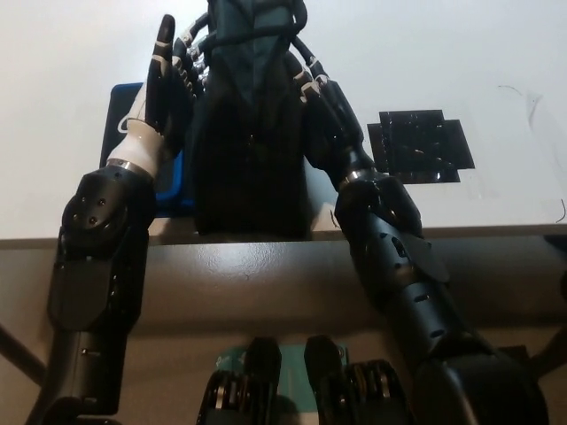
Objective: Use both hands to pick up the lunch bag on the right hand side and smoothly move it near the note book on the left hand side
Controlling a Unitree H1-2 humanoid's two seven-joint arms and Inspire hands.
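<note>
A dark lunch bag (pixel 248 133) stands upright near the white table's front edge, its top reaching the upper frame edge. My left hand (pixel 168 84) presses flat against the bag's left side, and my right hand (pixel 314 97) presses against its right side. The bag is clamped between the two palms, fingers extended upward. A blue-edged notebook (pixel 128 133) lies flat just left of the bag, mostly hidden behind my left hand and forearm.
A black flat patch (pixel 421 146) lies on the table to the right of the bag. The table's front edge (pixel 496 232) runs across the middle of the view. A thin dark mark (pixel 523 96) shows at the far right.
</note>
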